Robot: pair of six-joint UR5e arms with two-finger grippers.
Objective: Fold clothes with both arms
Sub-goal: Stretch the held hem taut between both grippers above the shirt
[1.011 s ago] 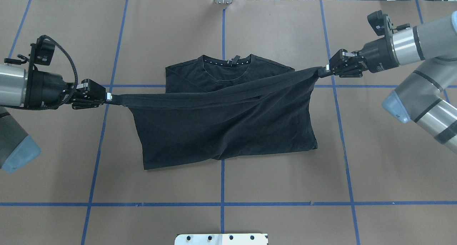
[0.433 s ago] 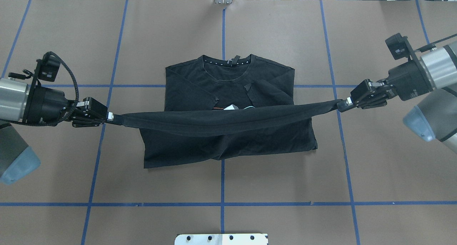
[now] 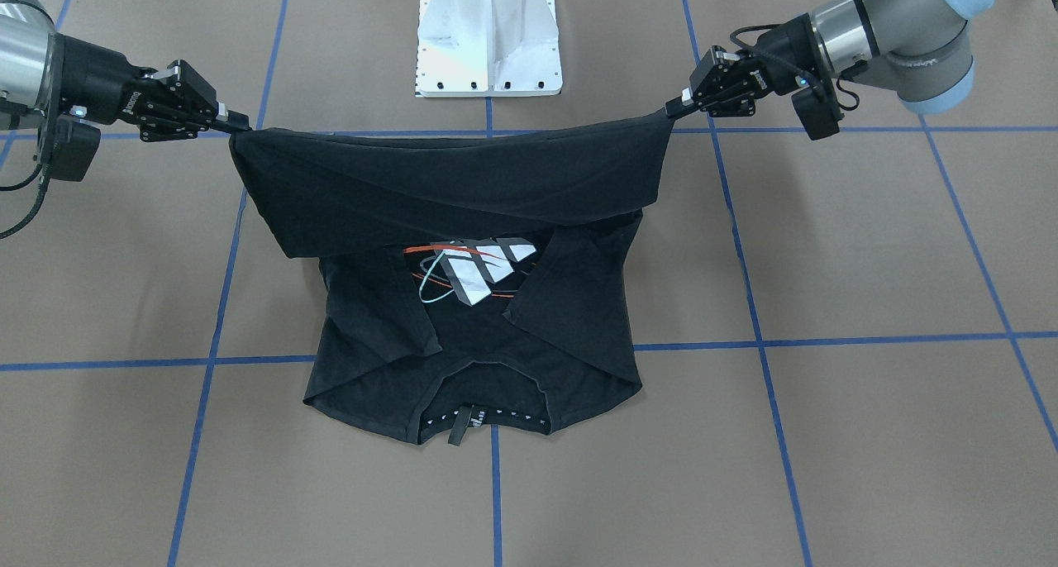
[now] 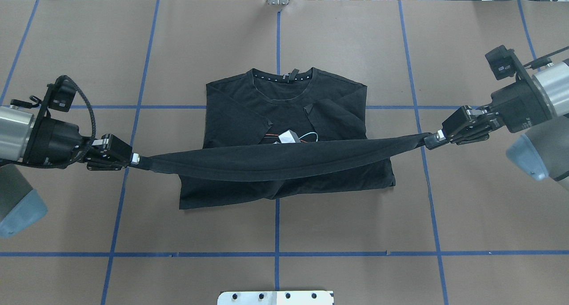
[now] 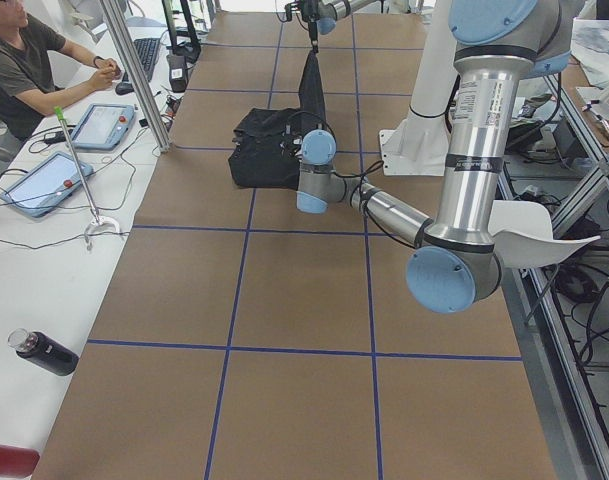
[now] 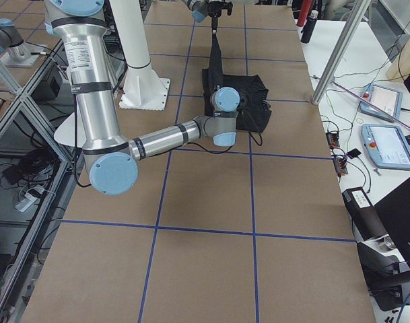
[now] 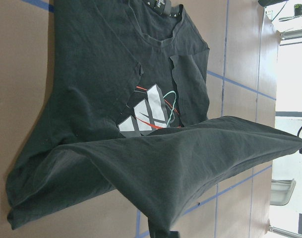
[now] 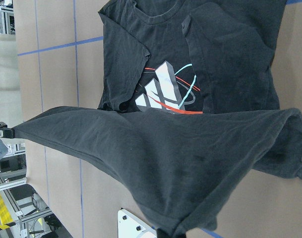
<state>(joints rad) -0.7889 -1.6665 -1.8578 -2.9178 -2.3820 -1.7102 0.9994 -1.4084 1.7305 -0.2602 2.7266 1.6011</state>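
Note:
The black T-shirt lies on the brown table with its collar on the far side and both sleeves folded inward. Part of its white, red-orange and teal logo shows. Its bottom hem is lifted off the table and stretched taut between both arms. My left gripper is shut on the hem's left corner. My right gripper is shut on the right corner. The raised fabric hangs over the shirt's lower half. Both wrist views look along this raised fabric, with the logo beyond it.
The white pedestal base stands at the robot's side of the table. Blue tape lines grid the brown surface. Beyond the table's far edge, a person sits at a side bench with tablets, beside a metal post.
Both grippers have carried the stretched hem back toward the robot's side, from over the chest to over the lower half. The folded sleeves and logo have come into view.

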